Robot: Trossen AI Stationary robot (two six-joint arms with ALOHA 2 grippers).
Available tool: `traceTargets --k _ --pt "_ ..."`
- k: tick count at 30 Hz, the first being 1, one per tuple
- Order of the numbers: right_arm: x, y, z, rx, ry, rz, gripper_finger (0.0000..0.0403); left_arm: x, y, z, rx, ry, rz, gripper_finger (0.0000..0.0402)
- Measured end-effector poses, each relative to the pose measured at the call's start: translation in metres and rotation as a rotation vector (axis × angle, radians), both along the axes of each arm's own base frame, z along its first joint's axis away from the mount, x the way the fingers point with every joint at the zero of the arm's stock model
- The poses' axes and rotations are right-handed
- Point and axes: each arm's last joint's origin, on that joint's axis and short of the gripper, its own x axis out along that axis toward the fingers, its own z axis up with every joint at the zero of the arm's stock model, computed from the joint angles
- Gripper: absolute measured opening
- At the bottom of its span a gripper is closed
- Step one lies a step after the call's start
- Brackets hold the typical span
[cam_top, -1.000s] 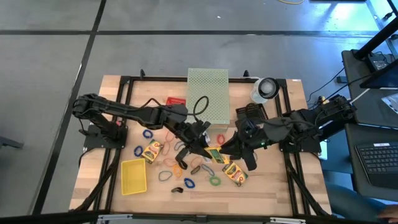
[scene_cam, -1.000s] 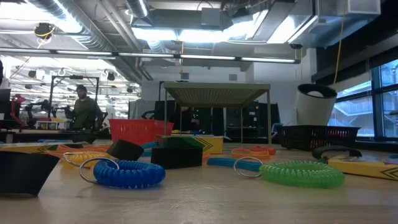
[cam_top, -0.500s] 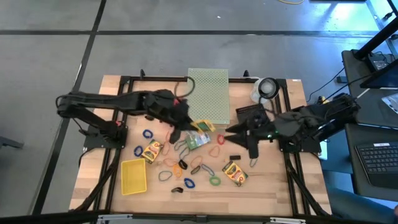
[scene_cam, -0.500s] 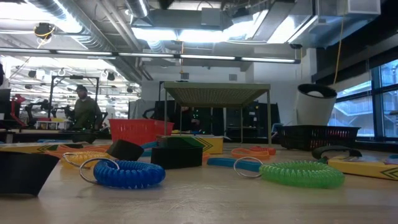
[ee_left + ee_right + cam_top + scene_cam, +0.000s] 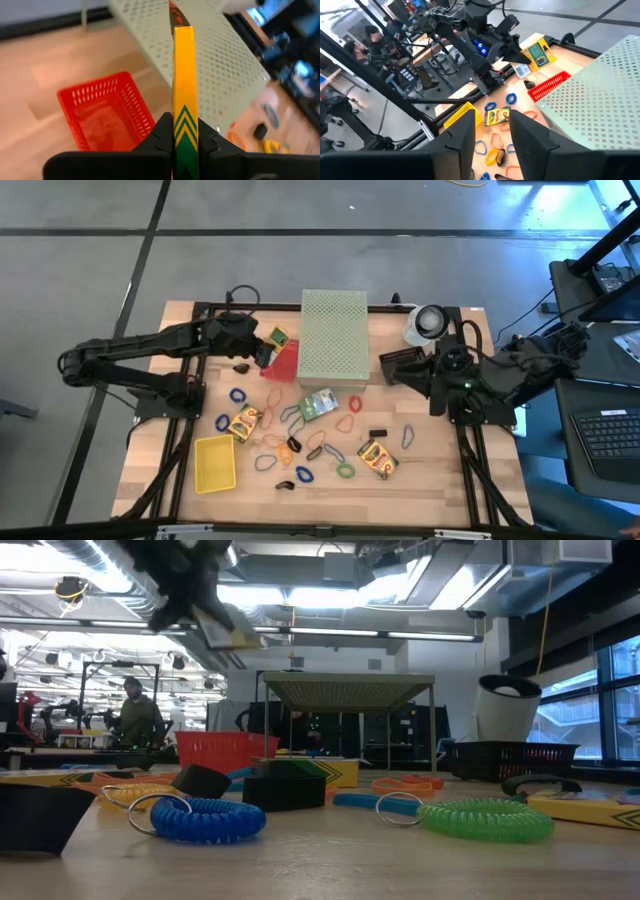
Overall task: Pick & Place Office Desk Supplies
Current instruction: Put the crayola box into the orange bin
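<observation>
The left gripper (image 5: 268, 345) hangs above the small red plastic basket (image 5: 283, 364) at the back of the wooden counter (image 5: 440, 480), beside the large pale green perforated box (image 5: 334, 335). Its fingers (image 5: 161, 134) are clenched on a yellow-and-green card box (image 5: 184, 95), held on edge. The right gripper (image 5: 392, 367) waits raised on the other side of that perforated box, its fingers (image 5: 460, 134) parted and holding nothing. Coloured rubber-band loops (image 5: 345, 471) and 3 more card boxes (image 5: 377, 457) lie scattered across the counter's middle.
</observation>
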Motion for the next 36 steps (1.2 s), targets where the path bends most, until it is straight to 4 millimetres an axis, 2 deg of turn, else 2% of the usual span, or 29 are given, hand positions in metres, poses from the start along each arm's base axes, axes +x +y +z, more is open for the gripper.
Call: traceTargets --k 3,10,17,24,31,36 --pt "0.0 0.0 -0.001 0.0 0.008 -0.003 0.0106 0.0 0.002 -0.016 -0.058 -0.013 0.062 0.0018" --pt "0.001 0.0 -0.001 -0.008 0.006 -0.024 0.0084 0.003 0.013 -0.05 -0.117 0.074 0.184 0.0018" --pt "0.0 -0.001 -0.002 -0.022 0.018 -0.025 0.0073 0.024 0.031 -0.069 -0.132 0.072 0.179 0.0018" --pt "-0.001 -0.001 -0.005 -0.018 0.046 -0.024 0.0067 0.041 0.04 -0.09 -0.175 0.102 0.159 0.0018" --pt "-0.001 -0.002 -0.006 -0.023 0.054 -0.031 0.0063 0.049 0.042 -0.11 -0.209 0.181 0.156 0.0018" --pt "-0.002 -0.002 -0.007 -0.029 0.061 -0.033 0.0063 0.051 0.042 -0.117 -0.227 0.204 0.162 0.0018"
